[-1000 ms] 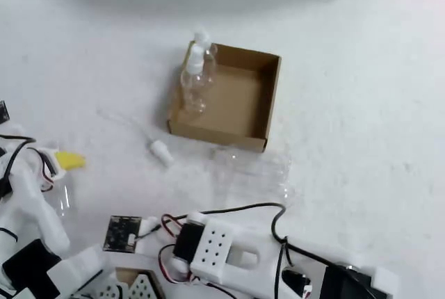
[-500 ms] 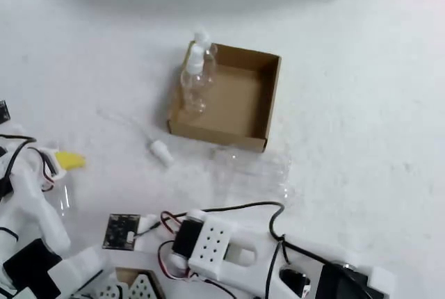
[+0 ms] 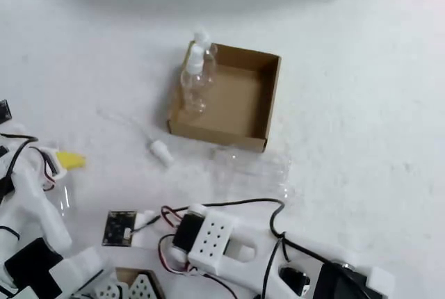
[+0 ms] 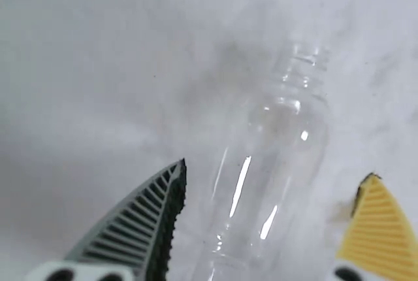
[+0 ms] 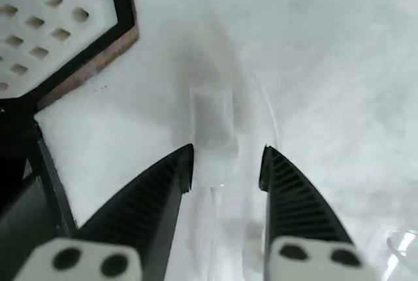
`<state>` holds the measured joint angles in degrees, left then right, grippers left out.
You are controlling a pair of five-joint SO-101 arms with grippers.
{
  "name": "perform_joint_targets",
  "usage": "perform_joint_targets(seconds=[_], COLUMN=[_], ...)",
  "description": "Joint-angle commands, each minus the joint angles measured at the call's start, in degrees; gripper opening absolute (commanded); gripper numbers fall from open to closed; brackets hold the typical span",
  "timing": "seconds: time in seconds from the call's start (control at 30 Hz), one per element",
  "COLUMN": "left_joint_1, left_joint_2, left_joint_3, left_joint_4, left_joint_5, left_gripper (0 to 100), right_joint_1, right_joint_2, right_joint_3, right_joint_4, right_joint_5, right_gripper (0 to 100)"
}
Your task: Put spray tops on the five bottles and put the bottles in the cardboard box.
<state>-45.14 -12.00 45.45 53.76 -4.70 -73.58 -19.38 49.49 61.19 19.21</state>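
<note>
In the high view the cardboard box (image 3: 240, 101) sits mid-table. Two bottles with spray tops (image 3: 195, 71) stand against its left wall. A loose spray top (image 3: 160, 151) lies in front of the box, and clear topless bottles (image 3: 254, 170) lie to its right. My left gripper (image 4: 274, 173) is open, its grey and yellow fingers on either side of a clear topless bottle (image 4: 271, 157) without touching it. The yellow finger (image 3: 69, 160) shows at the table's left. My right gripper (image 5: 225, 157) is open around a blurred, clear-white spray top (image 5: 212, 114) that sticks out past its tips.
The right arm's white body (image 3: 215, 243) and cables lie along the near edge, with a small circuit board (image 3: 119, 227) beside them. A perforated white part on a brown base (image 5: 52, 19) is close to the right gripper. The table's far edge and right side are bare.
The right arm has edged slightly to the left and away from the near edge. The left arm, the box and the bottles have not moved.
</note>
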Motion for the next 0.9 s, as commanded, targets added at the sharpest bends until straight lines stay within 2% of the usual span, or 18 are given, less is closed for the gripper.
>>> perform_joint_targets(seconds=[0.0, 0.43, 0.6, 0.87], left_joint_1=[0.8, 0.9, 0.9, 0.9], left_joint_2=[-0.2, -0.3, -0.3, -0.3], left_joint_3=[-2.2, -2.2, -2.2, -2.2], left_joint_4=[-1.0, -1.0, -1.0, -1.0], left_joint_5=[0.3, 0.3, 0.2, 0.2], left_gripper=[38, 38, 38, 38], right_joint_1=[0.6, -0.7, -0.8, -0.6], right_joint_2=[-1.0, -0.4, -0.4, -1.1], right_joint_3=[-2.5, -1.9, -1.6, -2.1], right_joint_4=[-0.7, -0.6, -0.3, 3.1], right_joint_5=[0.5, 1.1, 1.1, 1.1], right_gripper=[14.2, 14.6, 19.9, 18.3])
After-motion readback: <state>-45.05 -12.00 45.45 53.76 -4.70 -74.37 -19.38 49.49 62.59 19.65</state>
